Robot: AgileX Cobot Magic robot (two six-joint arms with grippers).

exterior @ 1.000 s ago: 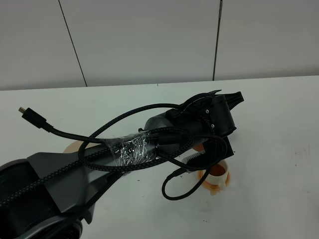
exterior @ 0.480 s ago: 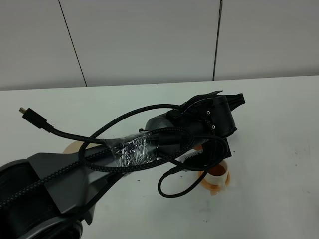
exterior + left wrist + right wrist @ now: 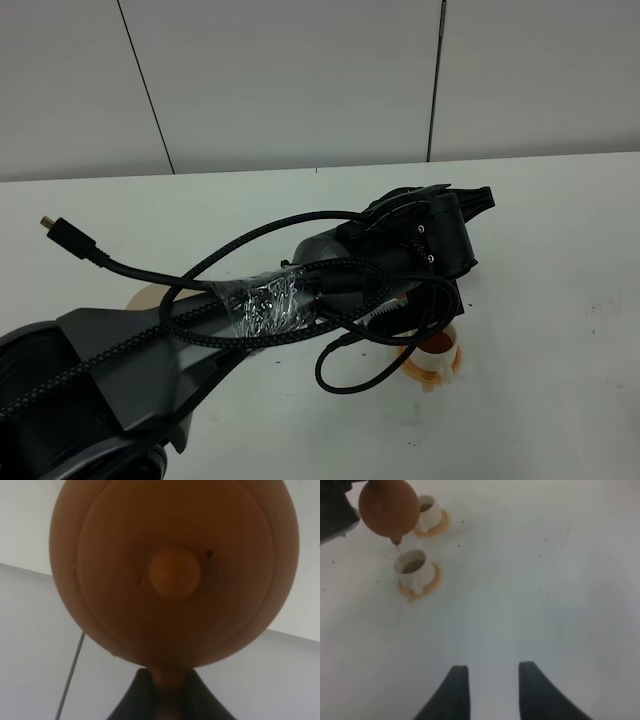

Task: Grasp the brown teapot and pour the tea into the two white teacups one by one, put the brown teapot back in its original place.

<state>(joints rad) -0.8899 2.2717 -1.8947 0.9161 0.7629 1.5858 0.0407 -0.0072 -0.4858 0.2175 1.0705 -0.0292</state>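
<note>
Left gripper (image 3: 167,700) clamped on the handle of the squat terracotta-brown clay teapot (image 3: 389,507), teapot tipped spout-down just above the nearer cream-white cylindrical teacup (image 3: 412,567), thin stream falling, second matching teacup (image 3: 429,510) just behind the teapot, right gripper (image 3: 489,690) jaws apart, well clear of the teapot

Even, soft light falls from overhead, and my table (image 3: 560,230) looks bright with only faint shadows. My left wrist view is blurred, the teapot (image 3: 175,570) too close to focus; my right view is slightly hazy.
</note>
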